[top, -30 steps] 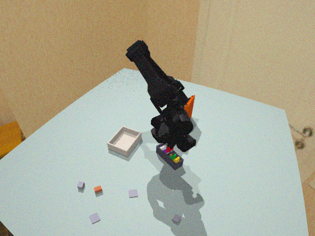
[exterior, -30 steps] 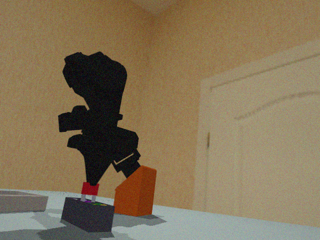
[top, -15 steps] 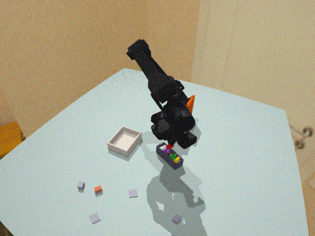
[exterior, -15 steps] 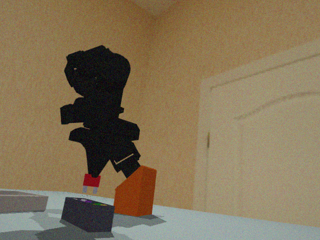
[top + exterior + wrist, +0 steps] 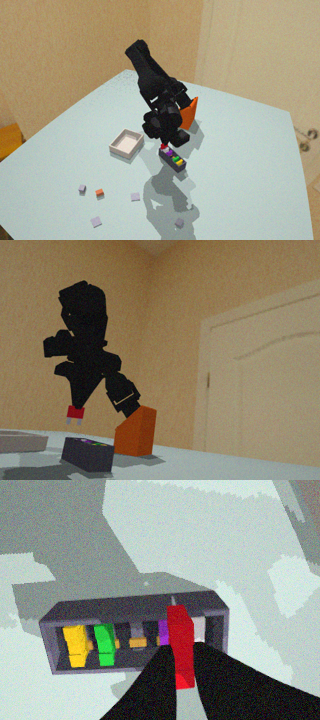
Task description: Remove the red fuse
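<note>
My gripper (image 5: 78, 407) (image 5: 182, 654) is shut on the red fuse (image 5: 164, 146) (image 5: 75, 412) (image 5: 181, 630). The fuse hangs upright, its two prongs clear above the fuse block (image 5: 169, 163) (image 5: 86, 455) (image 5: 120, 609). In the wrist view it covers part of the purple fuse (image 5: 169, 152) (image 5: 163, 632) and lies beside the white fuse (image 5: 199, 629). The green fuse (image 5: 175, 158) (image 5: 105, 645) and yellow fuse (image 5: 179, 162) (image 5: 75, 646) sit in the block, with an uncovered slot between green and purple. The tray (image 5: 113, 151) (image 5: 23, 444) stands apart from the block, to its left in the top and exterior views, and looks empty.
An orange wedge-shaped block (image 5: 188, 116) (image 5: 134, 433) stands behind the fuse block, close to the arm. Several small pale blocks, one at the front (image 5: 96, 221), and a small orange block (image 5: 99, 192) lie on the table (image 5: 245, 155) toward the front.
</note>
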Robot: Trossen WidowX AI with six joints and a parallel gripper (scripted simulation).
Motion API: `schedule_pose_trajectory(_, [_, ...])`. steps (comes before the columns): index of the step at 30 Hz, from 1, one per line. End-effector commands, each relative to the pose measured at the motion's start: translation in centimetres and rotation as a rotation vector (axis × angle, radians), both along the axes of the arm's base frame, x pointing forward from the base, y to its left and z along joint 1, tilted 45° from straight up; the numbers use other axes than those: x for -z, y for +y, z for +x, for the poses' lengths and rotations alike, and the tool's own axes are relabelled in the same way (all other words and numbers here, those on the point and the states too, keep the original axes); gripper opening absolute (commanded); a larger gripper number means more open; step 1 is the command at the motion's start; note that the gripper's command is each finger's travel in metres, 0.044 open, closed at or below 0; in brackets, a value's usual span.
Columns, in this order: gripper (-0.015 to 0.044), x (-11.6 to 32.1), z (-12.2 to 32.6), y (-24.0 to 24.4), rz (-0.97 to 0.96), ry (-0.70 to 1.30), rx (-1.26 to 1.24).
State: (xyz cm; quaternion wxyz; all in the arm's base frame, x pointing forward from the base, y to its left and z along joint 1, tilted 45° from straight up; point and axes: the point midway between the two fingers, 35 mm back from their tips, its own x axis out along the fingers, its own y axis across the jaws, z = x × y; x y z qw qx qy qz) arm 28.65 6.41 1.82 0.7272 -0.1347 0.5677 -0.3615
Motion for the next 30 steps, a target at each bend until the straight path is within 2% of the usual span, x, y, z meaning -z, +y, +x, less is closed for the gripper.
schedule_pose_trajectory(1, [0.0, -2.4, 0.9, -2.1, 0.006, -0.004, -0.001])
schedule_pose_trajectory(20, [0.0, -12.2, 0.7, -12.5, -0.022, -0.009, 0.003])
schedule_pose_trajectory(30, [0.0, -12.4, 0.6, -13.1, -0.025, -0.009, 0.004])
